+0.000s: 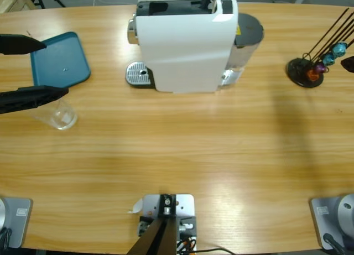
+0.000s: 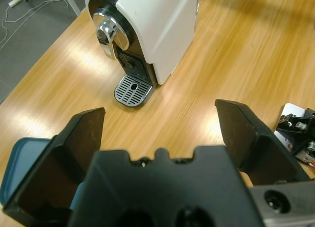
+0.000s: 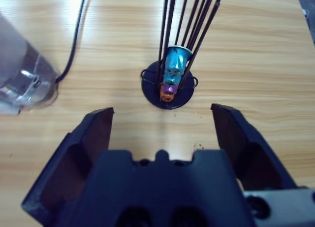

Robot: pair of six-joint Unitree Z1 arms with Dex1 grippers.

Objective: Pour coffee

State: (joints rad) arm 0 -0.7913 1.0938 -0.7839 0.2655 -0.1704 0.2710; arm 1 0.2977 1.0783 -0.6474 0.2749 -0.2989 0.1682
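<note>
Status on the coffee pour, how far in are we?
Barely started. Done: nothing visible; the drip tray of the coffee machine holds no cup, and no coffee shows anywhere. In hand: the left gripper sits open, holding nothing, above the clear plastic cup beside the teal tray; the right gripper is open, facing the capsule rack. Left: grab the cup, brew, pour.

Coffee machine (image 1: 185, 42) upper centre of frame on desk (image 1: 177, 161), drip tray (image 1: 139, 74) at its lower left. Tray (image 1: 60, 60) upper left; glass (image 1: 58, 115) just below it. Capsule rack (image 1: 310, 69) upper right, well apart from machine.
</note>
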